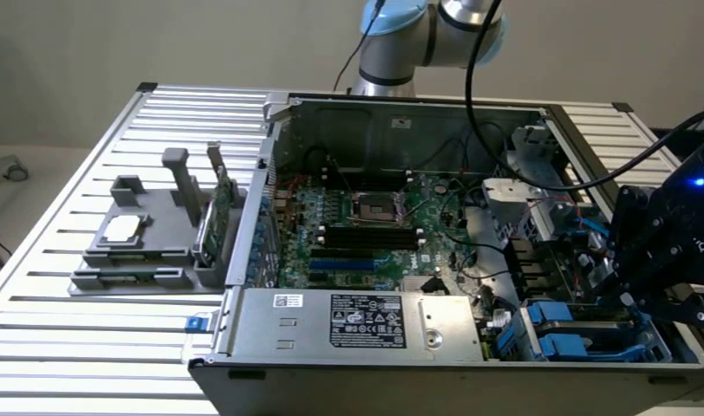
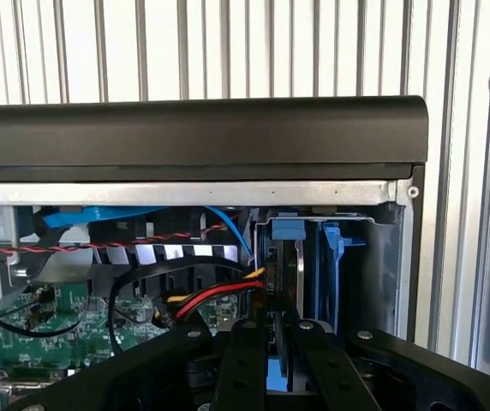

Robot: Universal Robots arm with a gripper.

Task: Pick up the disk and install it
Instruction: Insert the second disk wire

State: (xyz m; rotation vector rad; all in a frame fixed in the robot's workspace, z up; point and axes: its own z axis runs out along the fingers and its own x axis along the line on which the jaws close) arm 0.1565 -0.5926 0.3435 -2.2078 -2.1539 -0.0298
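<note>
disk (image 2: pixel 301 282) in blue carrier, standing on edge in the drive bay at the open computer case's (image 1: pixel 387 113) corner, end effector (image 2: pixel 272 342) fingers nearly closed, clamped on disk edge, red-yellow cables (image 2: pixel 215 295) beside it, case on slatted counter (image 1: pixel 51 347)

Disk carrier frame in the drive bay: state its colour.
Bright blue carrier frame, clearest in the wrist view, standing in the bay.

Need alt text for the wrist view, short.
The claw is closed on the disk, held edge-on in its blue frame and lowered into the drive bay at the corner of an open computer case. Beside it run red, yellow and black cables over a green circuit board.
</note>
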